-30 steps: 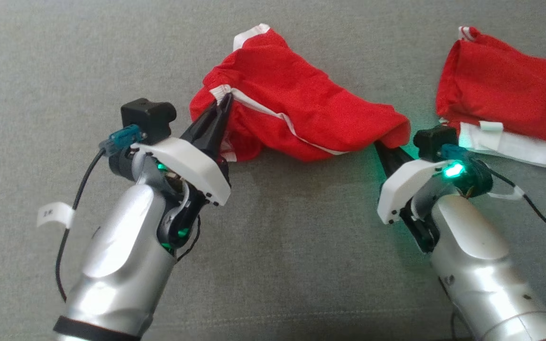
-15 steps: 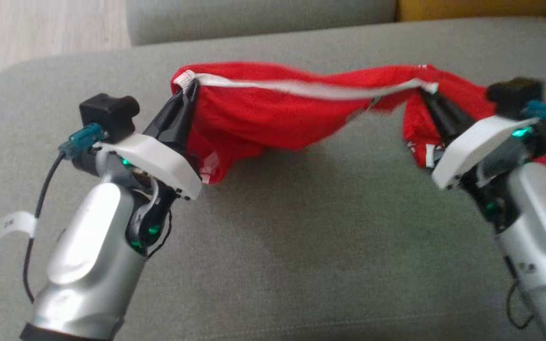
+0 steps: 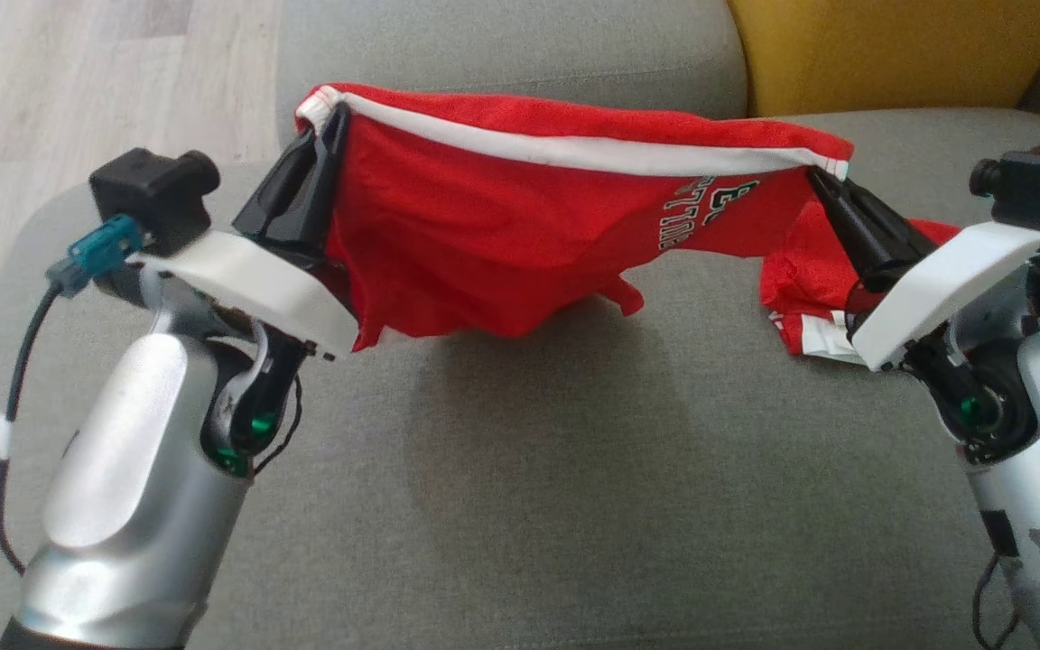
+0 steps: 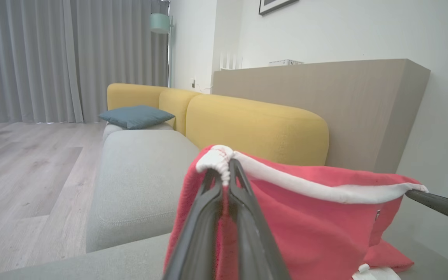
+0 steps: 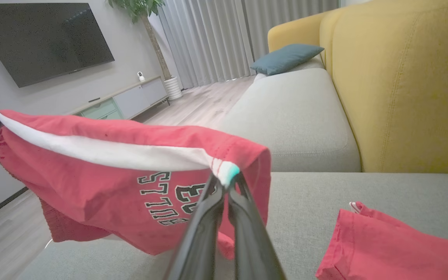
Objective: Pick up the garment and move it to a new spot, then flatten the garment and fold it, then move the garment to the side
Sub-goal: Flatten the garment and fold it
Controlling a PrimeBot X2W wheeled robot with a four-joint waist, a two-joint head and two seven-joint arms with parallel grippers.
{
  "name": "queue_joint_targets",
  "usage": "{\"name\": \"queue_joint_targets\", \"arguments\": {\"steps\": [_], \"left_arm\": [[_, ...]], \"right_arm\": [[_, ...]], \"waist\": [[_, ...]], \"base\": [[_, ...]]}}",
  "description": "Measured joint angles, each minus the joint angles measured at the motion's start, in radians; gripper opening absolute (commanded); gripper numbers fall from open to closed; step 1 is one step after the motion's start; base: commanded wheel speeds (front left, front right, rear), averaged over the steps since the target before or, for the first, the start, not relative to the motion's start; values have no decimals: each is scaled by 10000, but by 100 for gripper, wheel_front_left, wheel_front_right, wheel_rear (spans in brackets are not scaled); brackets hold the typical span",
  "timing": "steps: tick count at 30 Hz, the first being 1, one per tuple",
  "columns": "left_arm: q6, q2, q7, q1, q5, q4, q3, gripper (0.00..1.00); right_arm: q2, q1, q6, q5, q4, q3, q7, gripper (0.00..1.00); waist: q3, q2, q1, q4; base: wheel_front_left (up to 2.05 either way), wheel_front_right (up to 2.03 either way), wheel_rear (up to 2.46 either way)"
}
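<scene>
Head view, garment (image 3: 502, 226): red, hanging in the air across the middle of the frame. Its lower edge sags close over the grey seat cushion (image 3: 529, 506), and you cannot tell whether it touches.
Head view, left gripper (image 3: 332, 122): jaws clamped on the white band (image 3: 574, 149) at the garment's upper-left corner.
Head view, right gripper (image 3: 816, 173): jaws clamped on the band's other end, right of centre.
Head view, step judged: carrying the garment to a new spot. Hold both ends level and do not widen the spread.
Head view, second red piece (image 3: 795, 271): lies on the cushion just behind the right gripper at the right of the frame. Treat it as a snag risk and raise the sagging edge before you travel.
Left wrist view, grip: the fingers pinch a small bunched knot of band at centre frame. The bite looks shallow, so move slowly.
Left wrist view, span: the band runs to the right edge with a slight dip, so there is no need to pull it tighter.
Right wrist view, grip: the fingers are shut on the very corner of the band at centre frame. The hold is thin, so avoid jerks.
Right wrist view, landing: the second red piece sits at lower right. Choose bare cushion well apart from it, and let the hanging edge land first so the cloth lays out flat.
</scene>
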Motion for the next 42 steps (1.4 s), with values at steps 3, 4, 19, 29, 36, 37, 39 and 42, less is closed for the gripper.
{"name": "queue_joint_targets", "arguments": {"steps": [3, 4, 19, 29, 36, 37, 39, 42], "left_arm": [[27, 81, -138, 0, 2, -213, 44, 0], [86, 92, -219, -4, 4, -288, 81, 0], [261, 305, -673, 133, 267, -1012, 182, 0], [253, 757, 138, 227, -188, -1383, 311, 0], [-318, 738, 209, -2898, -182, 951, 485, 0], [-359, 717, 107, -3477, -171, 1411, 566, 0], [-453, 721, -174, -4586, 23, 2274, 606, 0], [-541, 629, -882, -6086, 244, 3438, 717, 0]], "right_arm": [[25, -9, 0, 6, -286, -2, -13, 0], [44, -20, 0, 4, -362, -2, -63, 0], [903, -383, 0, -577, -1197, -435, -357, 0], [1689, -33, 0, -1419, -2148, -1325, 1298, 0], [2157, -3389, 0, -1965, 21, -1743, 1607, 0], [2188, -4050, 0, -2178, 508, -1760, 1398, 0], [2274, -5369, 0, -2592, 1544, -1799, 771, 0], [2449, -7229, 0, -3369, 3097, -1929, -644, 0]], "waist": [[-99, 0, 0, 49], [-126, 0, 0, 60], [-300, 0, 0, 275], [248, 0, 0, 387], [1492, 0, 0, 363], [1723, 0, 0, 359], [2191, 0, 0, 342], [2885, -1, 0, 296]], "base": [[0, 0, 0], [0, 0, 0], [0, 0, 0], [0, 0, 0], [0, 0, 0], [0, 0, 0], [0, 0, 0], [0, 0, 0]]}}
